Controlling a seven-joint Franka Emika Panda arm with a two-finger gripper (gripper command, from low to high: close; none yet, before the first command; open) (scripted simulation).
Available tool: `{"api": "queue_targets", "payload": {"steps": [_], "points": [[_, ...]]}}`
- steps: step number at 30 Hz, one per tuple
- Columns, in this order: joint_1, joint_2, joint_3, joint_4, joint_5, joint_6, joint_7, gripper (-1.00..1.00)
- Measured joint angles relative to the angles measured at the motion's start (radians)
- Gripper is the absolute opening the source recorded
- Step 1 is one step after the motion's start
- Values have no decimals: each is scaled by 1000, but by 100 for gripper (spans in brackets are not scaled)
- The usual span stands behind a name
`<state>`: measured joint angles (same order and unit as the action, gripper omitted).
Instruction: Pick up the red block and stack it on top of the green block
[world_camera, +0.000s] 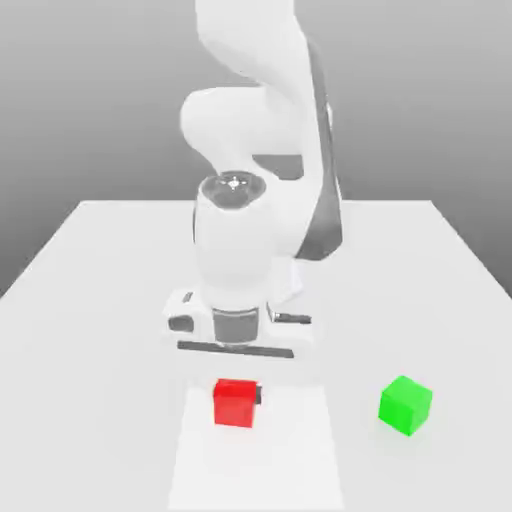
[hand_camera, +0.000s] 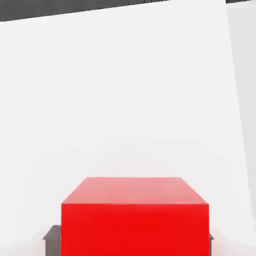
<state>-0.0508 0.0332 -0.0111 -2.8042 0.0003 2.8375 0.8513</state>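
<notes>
The grasp step is judged in hand: the red block, low in the exterior view's centre, is clenched by the jaws, so lifting toward the green block at lower right is called for.

The red block is a small matte bright-red cube held in the gripper above the white counter. The green block, a matching bright-green cube, rests well apart toward the exterior view's right, turned slightly.

Plain white table, grey backdrop
</notes>
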Motion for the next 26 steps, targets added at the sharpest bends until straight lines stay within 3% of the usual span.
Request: {"api": "queue_targets", "payload": {"steps": [3,17,22,23,26], "points": [[-2,-48,38,4,2,-53,-80,-100],[401,-92,195,82,24,-175,-685,-100],[410,59,182,94,-50,-39,-667,-100],[420,94,168,95,-67,-4,-655,100],[420,94,168,95,-67,-4,-655,100]]}}
